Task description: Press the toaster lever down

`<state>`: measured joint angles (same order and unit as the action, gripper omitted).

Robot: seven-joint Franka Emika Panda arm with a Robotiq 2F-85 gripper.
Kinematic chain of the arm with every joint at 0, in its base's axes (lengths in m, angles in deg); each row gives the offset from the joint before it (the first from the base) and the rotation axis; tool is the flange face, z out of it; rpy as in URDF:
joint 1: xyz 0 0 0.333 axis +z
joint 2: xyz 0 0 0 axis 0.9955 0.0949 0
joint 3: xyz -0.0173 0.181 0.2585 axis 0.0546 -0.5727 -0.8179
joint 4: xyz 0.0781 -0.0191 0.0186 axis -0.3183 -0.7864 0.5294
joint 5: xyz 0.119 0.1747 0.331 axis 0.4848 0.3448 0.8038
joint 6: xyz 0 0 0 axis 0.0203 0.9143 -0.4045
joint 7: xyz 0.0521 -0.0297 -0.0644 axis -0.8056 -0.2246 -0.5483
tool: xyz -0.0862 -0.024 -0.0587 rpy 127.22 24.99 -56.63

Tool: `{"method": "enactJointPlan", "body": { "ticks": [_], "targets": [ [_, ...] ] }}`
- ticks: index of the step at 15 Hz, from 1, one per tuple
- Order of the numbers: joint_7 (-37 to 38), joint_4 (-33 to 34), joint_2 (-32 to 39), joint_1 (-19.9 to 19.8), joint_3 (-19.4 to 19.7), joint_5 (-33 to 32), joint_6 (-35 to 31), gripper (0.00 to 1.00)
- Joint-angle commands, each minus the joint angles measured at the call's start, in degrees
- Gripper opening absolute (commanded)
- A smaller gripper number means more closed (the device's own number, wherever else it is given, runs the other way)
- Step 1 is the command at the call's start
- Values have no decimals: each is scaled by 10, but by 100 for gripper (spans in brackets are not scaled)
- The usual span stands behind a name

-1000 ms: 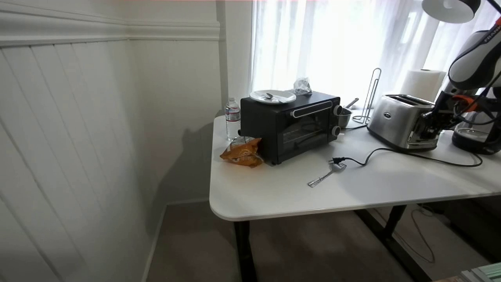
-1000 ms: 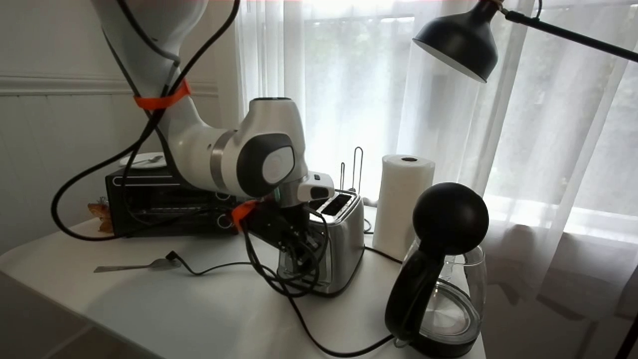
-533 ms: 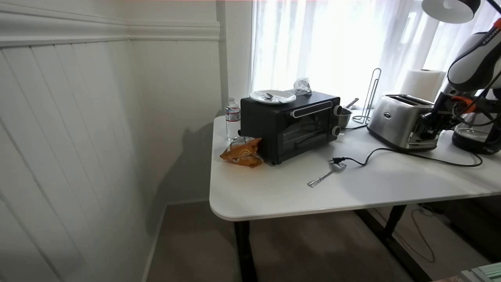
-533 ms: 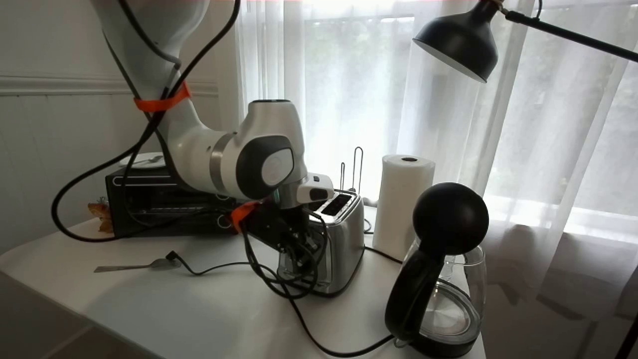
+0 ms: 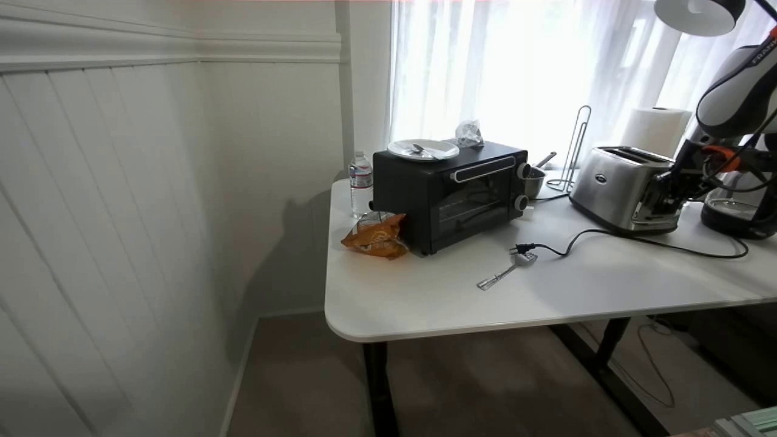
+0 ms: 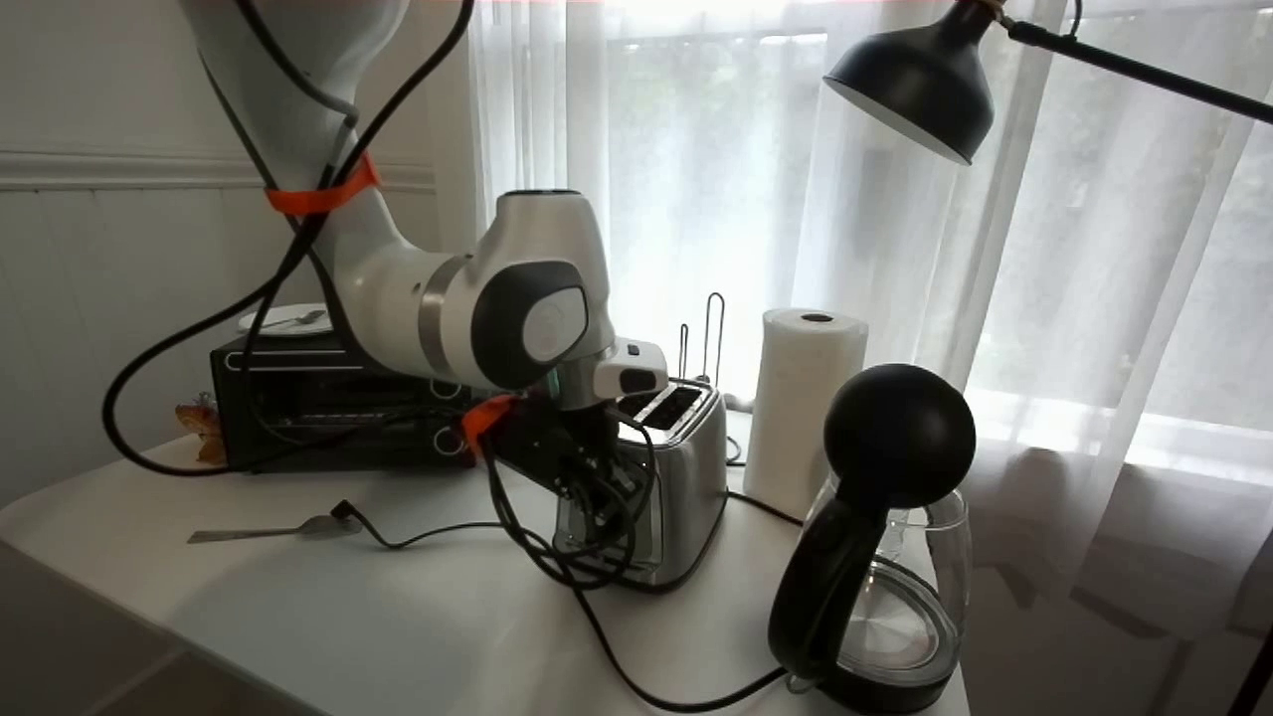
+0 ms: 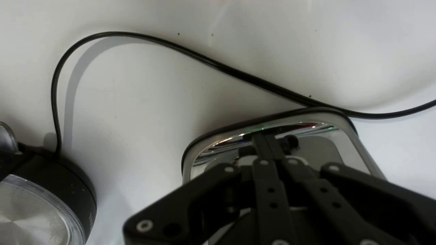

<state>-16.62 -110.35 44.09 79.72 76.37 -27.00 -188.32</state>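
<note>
The silver-chrome toaster stands on the white table and shows in both exterior views (image 5: 607,191) (image 6: 696,487). Its end face (image 7: 318,149) fills the lower middle of the wrist view. My gripper is at that end face, pointing down, in both exterior views (image 5: 663,209) (image 6: 600,512). In the wrist view the two fingers (image 7: 266,137) lie side by side, shut, with nothing seen between them. Their tips are in front of the lower part of the face; I cannot tell whether they touch it. The lever is not clearly visible behind the dark fingers. A dark round knob (image 7: 292,141) shows beside the tips.
A black cord (image 7: 218,64) runs across the table past the toaster. A glass kettle (image 6: 885,656) stands near it, with a paper towel roll (image 6: 804,418) behind. A black toaster oven (image 5: 403,194) and a metal utensil (image 5: 498,279) are farther along. A lamp (image 6: 925,94) hangs above.
The arm and gripper dipped very slightly by half a second ago and are now slightly higher again. The toaster and the other things have not moved.
</note>
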Motion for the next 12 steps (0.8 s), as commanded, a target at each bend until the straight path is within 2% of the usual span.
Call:
{"method": "enactJointPlan", "body": {
  "ticks": [1,6,12],
  "targets": [
    [14,-24,-51,6,13,-8,35,0],
    [32,-31,-141,-6,2,-19,130,0],
    [41,-23,-263,-11,-38,0,303,0]
  ]
}}
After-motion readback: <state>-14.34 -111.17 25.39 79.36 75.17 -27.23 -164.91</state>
